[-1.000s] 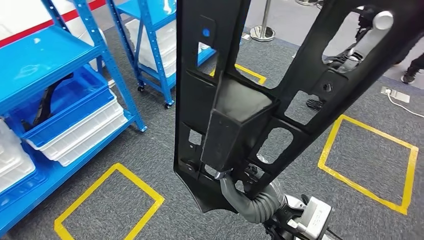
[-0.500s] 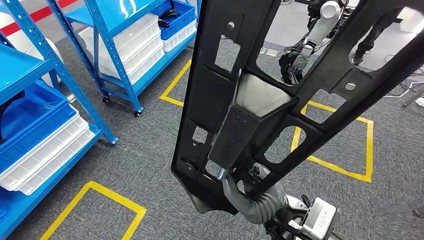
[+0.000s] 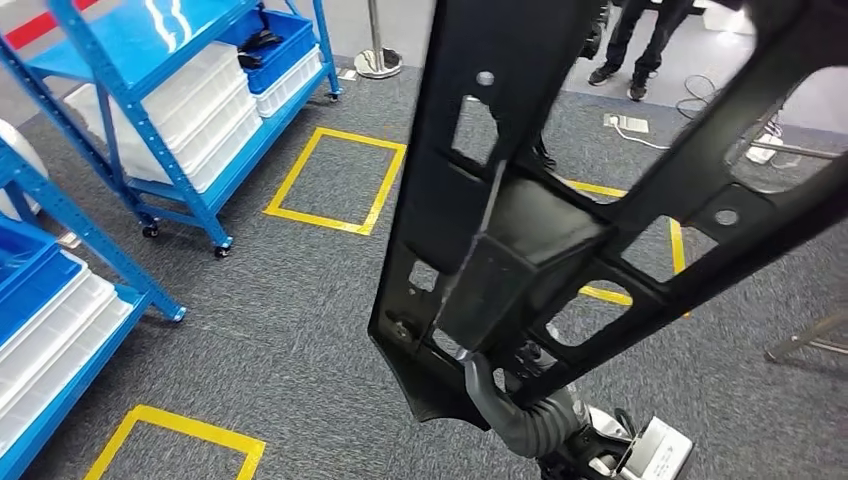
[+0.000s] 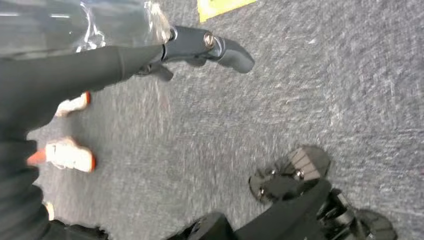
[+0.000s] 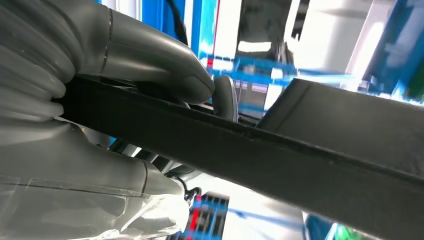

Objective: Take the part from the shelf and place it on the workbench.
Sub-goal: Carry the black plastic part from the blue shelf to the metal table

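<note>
The part (image 3: 520, 250) is a large black plastic frame with cut-outs and a box-shaped middle, standing upright close in front of the head camera. My right hand (image 5: 125, 60) grips its lower edge, the grey thumb (image 5: 165, 70) pressed on the part's rim (image 5: 300, 160). In the head view the ribbed wrist cover (image 3: 530, 425) shows just below the part. My left hand (image 4: 200, 42) hangs over the grey carpet with a dark finger stretched out and nothing in it.
Blue shelves (image 3: 150, 90) with white bins (image 3: 200, 100) stand at the left. Yellow tape squares (image 3: 335, 180) mark the carpet. People's legs (image 3: 630, 40) and a stanchion base (image 3: 378, 65) are at the far side. A metal leg (image 3: 810, 335) shows at the right. White-and-orange shoes (image 4: 65, 155) are near my left hand.
The whole scene has shifted: the camera has turned, so the shelves slid to the left and other floor squares came in. The part stays in my right hand.
</note>
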Robot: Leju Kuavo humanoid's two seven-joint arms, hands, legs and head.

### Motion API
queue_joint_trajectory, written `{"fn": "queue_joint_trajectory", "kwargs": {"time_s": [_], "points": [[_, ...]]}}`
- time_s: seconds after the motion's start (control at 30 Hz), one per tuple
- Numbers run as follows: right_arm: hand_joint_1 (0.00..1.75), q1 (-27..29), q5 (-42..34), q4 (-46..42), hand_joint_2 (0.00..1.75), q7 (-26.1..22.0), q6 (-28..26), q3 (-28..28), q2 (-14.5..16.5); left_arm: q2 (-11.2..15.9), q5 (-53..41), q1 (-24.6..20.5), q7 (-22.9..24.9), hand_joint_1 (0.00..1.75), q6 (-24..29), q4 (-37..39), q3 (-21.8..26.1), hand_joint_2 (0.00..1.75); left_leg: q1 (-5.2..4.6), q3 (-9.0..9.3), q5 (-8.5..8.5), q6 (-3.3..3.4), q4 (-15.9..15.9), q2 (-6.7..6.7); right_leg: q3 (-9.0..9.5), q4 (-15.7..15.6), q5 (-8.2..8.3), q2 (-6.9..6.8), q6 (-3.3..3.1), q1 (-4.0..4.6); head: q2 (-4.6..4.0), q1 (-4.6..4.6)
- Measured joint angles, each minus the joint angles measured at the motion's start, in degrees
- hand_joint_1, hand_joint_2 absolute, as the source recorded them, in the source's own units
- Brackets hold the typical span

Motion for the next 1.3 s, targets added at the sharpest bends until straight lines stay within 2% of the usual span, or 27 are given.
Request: {"fn": "queue_joint_trajectory", "kwargs": {"time_s": [0.03, 0.1, 0.17, 0.2, 0.23, 0.27, 0.3, 0.33, 0.4, 0.47, 0.53, 0.6, 0.67, 0.7, 0.73, 0.77, 0.8, 0.87, 0.9, 0.93, 0.97, 1.03, 1.1, 1.17, 1.23, 1.27, 1.3], "points": [[1.75, 0.57, 0.06, -0.14, 1.75, -0.1, -0.28, -0.07, -0.02, 0.1, -0.2, -0.1, 0.22, 0.0, -0.16, 0.0, -0.13, 1.75, 0.17, 0.07, -0.33, -0.32, 0.21, -0.05, -0.05, -0.08, 0.08, 0.61, -0.39, 0.02, 0.0, 0.01], [1.75, 1.23, 0.05, -0.41, 1.75, -0.22, -0.57, -0.2, -0.05, 0.31, -0.38, -0.3, 0.48, 0.0, -0.39, -0.01, -0.37, 1.75, 0.46, -1.15, -2.61, -0.73, 3.42, -2.1, -0.09, -0.29, 0.34, 1.74, -1.16, -0.11, 0.0, -0.04], [1.75, 1.52, 0.01, -0.59, 1.75, -0.29, -0.73, -0.32, -0.04, 0.43, -0.35, -0.73, 0.54, 0.0, -0.56, -0.02, -0.54, 1.75, 0.42, -4.6, -6.5, -0.74, 11.19, -4.57, -0.13, -0.32, 0.45, 2.84, -1.67, -0.07, 0.0, -0.1], [1.75, 1.71, -0.04, -0.62, 1.75, -0.28, -0.77, -0.36, -0.04, 0.47, -0.33, -0.97, 0.57, 0.0, -0.58, -0.02, -0.61, 1.75, 0.34, -6.36, -7.89, -0.69, 15.04, -4.99, -0.13, -0.31, 0.48, 3.48, -1.81, 0.04, 0.0, -0.09], [1.75, 1.93, -0.14, -0.63, 1.75, -0.23, -0.78, -0.38, -0.04, 0.57, -0.31, -1.06, 0.58, 0.0, -0.58, -0.02, -0.69, 1.75, 0.26, -7.43, -8.28, -0.63, 17.3, -5.2, -0.11, -0.3, 0.5, 4.25, -1.87, 0.15, 0.0, -0.09], [1.75, 2.13, -0.29, -0.63, 1.75, -0.13, -0.79, -0.38, -0.04, 0.69, -0.31, -0.94, 0.57, 0.0, -0.6, -0.02, -0.8, 1.75, 0.22, -7.51, -7.52, -0.49, 17.3, -5.41, -0.07, -0.28, 0.52, 5.12, -1.89, 0.25, 0.0, -0.08], [1.75, 2.29, -0.44, -0.63, 1.75, 0.05, -0.8, -0.38, -0.04, 0.84, -0.32, -0.62, 0.49, 0.0, -0.6, -0.02, -0.93, 1.75, 0.17, -6.59, -5.8, -0.24, 15.04, -5.81, -0.01, -0.26, 0.55, 6.06, -1.9, 0.3, 0.0, -0.08], [1.75, 2.42, -0.61, -0.65, 1.75, 0.3, -0.81, -0.38, -0.05, 0.98, -0.31, -0.27, 0.33, 0.0, -0.6, -0.01, -1.04, 1.75, 0.12, -5.03, -3.6, 0.09, 11.31, -6.6, 0.06, -0.24, 0.58, 6.97, -1.87, 0.32, 0.0, -0.09], [1.75, 2.56, -0.85, -0.74, 1.75, 1.13, -0.93, -0.38, -0.1, 1.25, -0.24, 0.04, -0.18, 0.0, -0.57, -0.01, -1.14, 1.75, 0.03, -2.08, -0.39, 0.82, 3.86, -9.47, -0.1, -0.11, 0.73, 8.48, -1.59, 0.38, 0.0, -0.06], [1.75, 2.63, -1.01, -0.92, 1.75, 2.16, -1.12, -0.38, -0.25, 1.37, -0.11, 0.01, -0.58, 0.0, -0.57, -0.01, -1.15, 1.75, -0.16, -1.07, 0.36, 1.14, 0.84, -10.92, -0.55, -0.12, 1.06, 9.7, -0.99, 0.17, 0.0, -0.04], [1.75, 2.7, -1.02, -1.27, 1.75, 3.18, -1.3, -0.38, -0.53, 1.16, -0.03, 0.0, -0.68, 0.0, -0.65, -0.02, -1.17, 1.75, -0.13, -0.88, 0.77, 1.44, 0.2, -9.7, -0.92, -0.25, 1.39, 10.55, -0.32, -0.09, 0.0, -0.04], [1.75, 2.55, -0.69, -1.72, 1.75, 4.31, -1.56, -0.38, -0.92, 0.86, 0.05, 0.0, -0.66, 0.0, -0.76, -0.03, -1.19, 1.75, 0.14, -0.56, 1.37, 2.01, -0.55, -8.22, -2.15, 2.04, -0.1, 8.23, 0.2, 0.05, 0.0, 0.09], [1.75, 2.27, -0.11, -2.0, 1.75, 5.56, -1.97, -0.38, -1.25, 0.56, 0.16, 0.09, -0.6, 0.0, -0.93, -0.04, -1.19, 1.75, 0.15, -0.41, 1.57, 2.31, -0.88, -6.64, -5.42, 8.96, -3.85, 4.73, 0.69, -0.04, 0.0, 0.21], [1.75, 2.2, 0.16, -2.06, 1.75, 6.09, -2.18, -0.38, -1.38, 0.4, 0.2, 0.17, -0.55, 0.0, -1.01, -0.04, -1.19, 1.75, 0.12, -0.42, 1.55, 2.31, -0.88, -5.79, -7.33, 12.96, -5.53, 3.96, 0.98, -0.29, 0.0, 0.2], [1.75, 2.18, 0.42, -2.13, 1.75, 6.55, -2.37, -0.38, -1.48, 0.23, 0.26, 0.24, -0.49, 0.0, -1.09, -0.03, -1.19, 1.75, 0.13, -0.43, 1.48, 2.23, -0.87, -4.97, -8.63, 15.71, -6.35, 3.59, 1.27, -0.6, 0.0, 0.2], [1.75, 2.18, 0.73, -2.19, 1.75, 6.98, -2.57, -0.38, -1.57, 0.09, 0.33, 0.29, -0.38, 0.0, -1.2, -0.03, -1.19, 1.75, 0.2, -0.4, 1.38, 2.08, -0.86, -4.17, -8.87, 16.41, -6.13, 3.34, 1.61, -0.96, 0.0, 0.2], [1.75, 2.17, 1.15, -2.28, 1.75, 7.43, -2.79, -0.38, -1.69, -0.04, 0.39, 0.29, -0.18, 0.0, -1.42, -0.02, -1.19, 1.75, 0.33, -0.28, 1.22, 1.84, -0.85, -3.45, -7.78, 14.62, -4.9, 3.02, 1.99, -1.38, 0.0, 0.2], [1.75, 2.01, 2.42, -2.67, 1.75, 8.61, -3.32, -0.35, -1.9, -0.12, 0.42, 0.22, 0.68, 0.0, -2.01, 0.0, -1.19, 1.75, 0.47, 0.17, 0.69, 1.02, -0.69, -2.22, -3.09, 6.58, -1.66, 1.04, 2.95, -2.11, 0.0, 0.21], [1.75, 1.83, 3.22, -2.97, 1.75, 9.32, -3.6, -0.3, -1.97, -0.1, 0.34, 0.15, 1.42, 0.0, -2.34, 0.05, -1.19, 1.75, 0.43, 0.31, 0.31, 0.52, -0.51, -1.74, -1.13, 3.16, -0.66, 0.18, 3.04, -2.26, 0.0, 0.18], [1.75, 1.63, 4.08, -3.33, 1.75, 10.09, -3.93, -0.24, -2.03, -0.05, 0.21, 0.09, 2.24, 0.0, -2.61, 0.11, -1.2, 1.75, 0.3, 0.46, 0.0, 0.04, -0.42, -1.32, 0.02, 1.14, -0.33, -0.41, 2.83, -2.22, 0.0, 0.08], [1.75, 1.45, 4.95, -3.72, 1.75, 10.84, -4.22, -0.16, -2.08, -0.02, 0.04, 0.04, 3.08, 0.0, -2.84, 0.17, -1.24, 1.75, 0.22, 0.6, -0.23, -0.36, -0.4, -0.94, 0.31, 0.54, -0.56, -0.43, 2.39, -1.98, 0.0, 0.0], [1.75, 1.31, 6.51, -4.7, 1.75, 12.11, -4.77, -0.01, -2.32, -0.07, -0.23, 0.02, 4.25, 0.0, -3.11, 0.24, -1.41, 1.75, 0.61, 0.92, -0.47, -1.02, -0.52, -0.49, 0.12, 0.65, -0.66, 0.87, 1.03, -1.59, 0.0, -0.16], [1.75, 1.19, 7.56, -5.76, 1.75, 12.7, -5.16, 0.13, -2.54, -0.13, -0.34, 0.02, 4.3, 0.0, -3.08, 0.27, -1.61, 1.75, 1.05, 0.18, -2.12, -1.39, 1.62, -2.08, 0.02, 0.62, -0.58, 1.96, 0.1, -1.36, 0.0, -0.17], [1.75, 1.01, 8.04, -6.53, 1.75, 12.65, -5.48, 0.28, -2.58, -0.16, -0.34, 0.12, 3.53, 0.0, -2.87, 0.28, -1.8, 1.75, 0.96, -3.26, -5.91, -1.19, 8.91, -4.56, 0.02, 0.59, -0.54, 2.96, -0.58, -1.09, 0.0, -0.19], [1.75, 0.94, 7.88, -6.81, 1.75, 12.1, -5.62, 0.43, -2.59, -0.2, -0.27, 0.32, 2.39, 0.0, -2.41, 0.28, -2.03, 1.75, 0.59, -7.6, -8.61, -0.72, 16.97, -5.48, 0.04, 0.59, -0.58, 4.33, -0.99, -0.61, 0.0, -0.19], [1.75, 0.94, 7.62, -6.85, 1.75, 11.69, -5.62, 0.49, -2.61, -0.22, -0.2, 0.39, 1.77, 0.0, -2.04, 0.28, -2.13, 1.75, 0.42, -8.72, -8.42, -0.42, 18.44, -5.63, 0.08, 0.6, -0.59, 5.15, -1.08, -0.38, 0.0, -0.18], [1.75, 0.9, 7.33, -6.87, 1.75, 11.29, -5.58, 0.55, -2.62, -0.23, -0.12, 0.42, 1.14, 0.0, -1.65, 0.28, -2.18, 1.75, 0.23, -8.82, -7.14, -0.06, 17.64, -5.79, 0.16, 0.6, -0.58, 6.02, -1.12, -0.21, 0.0, -0.17]]}}
